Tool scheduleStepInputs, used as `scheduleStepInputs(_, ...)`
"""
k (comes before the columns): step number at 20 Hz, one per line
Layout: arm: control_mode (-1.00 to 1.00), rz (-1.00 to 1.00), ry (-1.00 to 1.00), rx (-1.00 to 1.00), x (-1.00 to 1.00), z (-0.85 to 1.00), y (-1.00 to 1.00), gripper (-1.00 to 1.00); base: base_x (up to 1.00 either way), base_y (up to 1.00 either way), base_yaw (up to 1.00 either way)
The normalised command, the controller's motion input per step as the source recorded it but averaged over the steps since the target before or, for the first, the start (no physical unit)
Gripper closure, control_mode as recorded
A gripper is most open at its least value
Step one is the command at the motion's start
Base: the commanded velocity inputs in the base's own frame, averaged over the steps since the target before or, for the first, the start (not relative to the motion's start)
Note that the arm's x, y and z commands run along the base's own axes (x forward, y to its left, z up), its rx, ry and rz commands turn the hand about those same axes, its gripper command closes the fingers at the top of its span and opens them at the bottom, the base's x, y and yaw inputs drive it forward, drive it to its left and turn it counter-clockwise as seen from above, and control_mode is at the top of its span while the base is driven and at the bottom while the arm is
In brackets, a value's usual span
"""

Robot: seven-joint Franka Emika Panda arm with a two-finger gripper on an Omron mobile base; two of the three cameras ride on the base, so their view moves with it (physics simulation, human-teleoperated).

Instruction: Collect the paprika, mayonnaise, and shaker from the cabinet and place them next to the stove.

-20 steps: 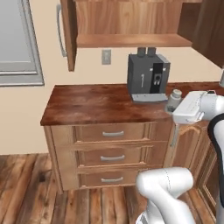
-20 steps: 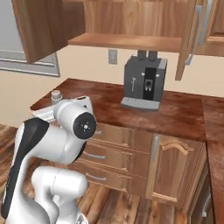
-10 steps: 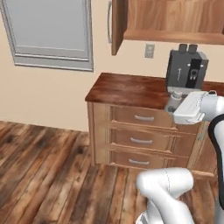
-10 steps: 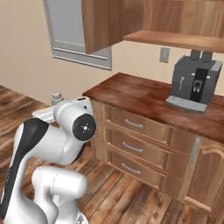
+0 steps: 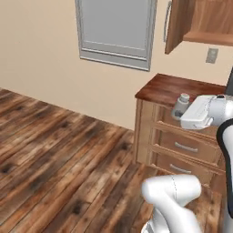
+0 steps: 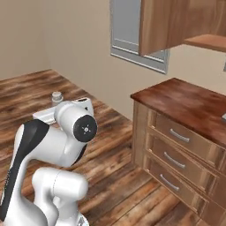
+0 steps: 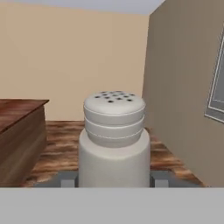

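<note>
Upright, the shaker (image 7: 114, 140) sits clamped between the gripper (image 7: 114, 178) fingers, perforated top up, likely so nothing spills while it is carried. It rides off the wooden counter (image 5: 182, 86), beyond the cabinet (image 5: 200, 22); stove unseen.

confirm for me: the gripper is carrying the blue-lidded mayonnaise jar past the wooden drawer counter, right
Not quite. The gripper is carrying the shaker, not the mayonnaise: the hand view shows a grey-white body with a rounded, hole-dotted top and no blue lid. The rest holds; in the left base view the shaker sits by the wooden drawer counter.
</note>
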Motion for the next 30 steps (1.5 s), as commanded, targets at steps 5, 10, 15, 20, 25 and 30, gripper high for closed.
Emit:
scheduleStepInputs(5, 1.0, 0.0, 0.0, 0.0, 0.0, 0.0, 0.0, 1.0, -0.1, 0.37, 0.56)
scheduleStepInputs(10, 1.0, 0.0, 0.0, 0.0, 0.0, 0.0, 0.0, 1.0, -0.07, 0.41, 0.58)
scheduleStepInputs(15, 1.0, 0.0, 0.0, 0.0, 0.0, 0.0, 0.0, 1.0, -0.06, 0.47, 0.57)
scheduleStepInputs(20, 1.0, 0.0, 0.0, 0.0, 0.0, 0.0, 0.0, 1.0, -0.1, 0.54, 0.56)
scheduleStepInputs(25, 1.0, 0.0, 0.0, 0.0, 0.0, 0.0, 0.0, 1.0, -0.02, 0.94, 0.4)
scheduleStepInputs(30, 1.0, 0.0, 0.0, 0.0, 0.0, 0.0, 0.0, 1.0, 0.11, 1.0, 0.26)
